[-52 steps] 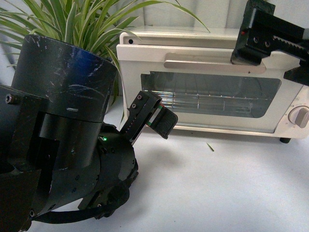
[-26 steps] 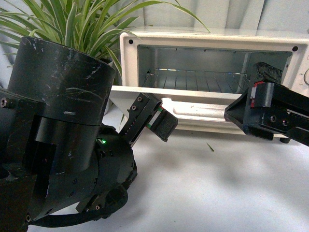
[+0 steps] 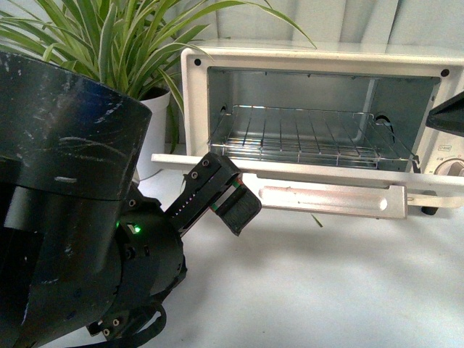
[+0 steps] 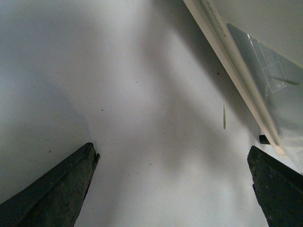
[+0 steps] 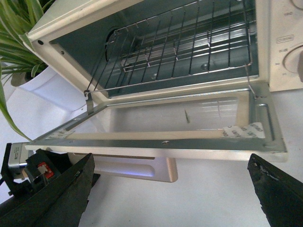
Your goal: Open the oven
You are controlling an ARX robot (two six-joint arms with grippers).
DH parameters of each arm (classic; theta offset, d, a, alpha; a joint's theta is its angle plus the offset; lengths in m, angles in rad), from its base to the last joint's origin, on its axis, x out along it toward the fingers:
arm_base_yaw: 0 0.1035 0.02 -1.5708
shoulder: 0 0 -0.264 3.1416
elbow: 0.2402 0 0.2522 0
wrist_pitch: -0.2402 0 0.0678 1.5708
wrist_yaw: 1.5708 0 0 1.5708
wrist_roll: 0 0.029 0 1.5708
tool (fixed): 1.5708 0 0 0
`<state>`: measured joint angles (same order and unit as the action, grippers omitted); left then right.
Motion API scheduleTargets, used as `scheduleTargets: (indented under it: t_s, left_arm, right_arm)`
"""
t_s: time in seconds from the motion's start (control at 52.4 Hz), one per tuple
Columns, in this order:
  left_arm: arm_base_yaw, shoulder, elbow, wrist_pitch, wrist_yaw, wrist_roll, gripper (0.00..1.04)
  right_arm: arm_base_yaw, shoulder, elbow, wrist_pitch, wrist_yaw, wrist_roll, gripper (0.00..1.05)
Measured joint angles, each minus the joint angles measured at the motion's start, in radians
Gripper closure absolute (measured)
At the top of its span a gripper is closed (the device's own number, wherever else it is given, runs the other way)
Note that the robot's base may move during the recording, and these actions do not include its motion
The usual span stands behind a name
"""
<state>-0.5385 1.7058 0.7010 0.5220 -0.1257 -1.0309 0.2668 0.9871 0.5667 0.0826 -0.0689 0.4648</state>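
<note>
The cream-white oven (image 3: 319,52) stands at the back of the table with its door (image 3: 435,190) swung mostly down. The wire rack (image 3: 312,138) shows inside, and the bar handle (image 3: 326,201) runs along the door's front edge. My left gripper (image 3: 233,203) is open and empty, low over the table just in front of the door's left end. In the left wrist view (image 4: 173,158) the door's edge (image 4: 236,71) runs beside it. My right gripper (image 5: 173,163) is open and empty, in front of the open door (image 5: 165,144) and apart from the handle (image 5: 137,168). Only a black tip of it (image 3: 449,116) shows in the front view.
A leafy plant (image 3: 109,36) in a white pot (image 3: 156,130) stands left of the oven. The oven's knobs (image 3: 453,167) are on its right side. My left arm's bulky black base (image 3: 72,217) fills the front left. A small green leaf scrap (image 3: 316,220) lies on the white table.
The oven door went from shut to mostly lowered. My right gripper came down with the handle, then let go and drew off to the right. The left gripper sank slightly.
</note>
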Motion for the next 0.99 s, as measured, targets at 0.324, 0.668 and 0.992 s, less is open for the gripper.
scheduleTargets:
  t_s: [0.324, 0.668, 0.992]
  left_arm:
    - [-0.019, -0.019, -0.037, -0.001, -0.074, 0.136, 0.07]
    - [-0.056, -0.045, -0.054, -0.076, -0.177, 0.433, 0.07]
    - [-0.088, -0.041, -0.056, -0.082, -0.313, 0.783, 0.07]
  right_arm:
    - [-0.065, -0.028, -0.044, -0.008, -0.035, 0.015, 0.09]
    - [-0.081, -0.037, -0.089, -0.006, -0.046, 0.016, 0.09]
    - [-0.067, -0.039, -0.103, 0.003, -0.046, 0.014, 0.09]
